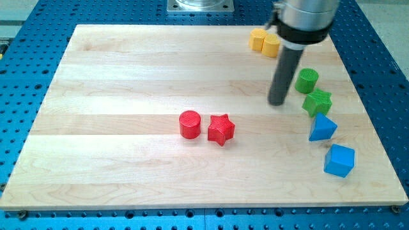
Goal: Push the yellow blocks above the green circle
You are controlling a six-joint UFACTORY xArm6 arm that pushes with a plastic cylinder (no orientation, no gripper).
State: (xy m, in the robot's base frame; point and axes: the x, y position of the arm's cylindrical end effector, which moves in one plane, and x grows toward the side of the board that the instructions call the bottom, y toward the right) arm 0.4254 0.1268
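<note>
Two yellow blocks sit side by side near the view's top right, one [257, 39] on the left and a rounder one [271, 45] touching it on the right; their exact shapes are unclear. The green circle [307, 80] lies below and to the right of them. My tip [277, 102] rests on the board left of the green circle, below the yellow blocks and apart from both. A green star [317, 102] sits just under the green circle.
A blue triangle-like block [322, 128] and a blue cube [339, 160] lie down the right side. A red circle [189, 124] and a red star [221, 130] sit together near the board's middle. The wooden board [128, 76] rests on a blue perforated table.
</note>
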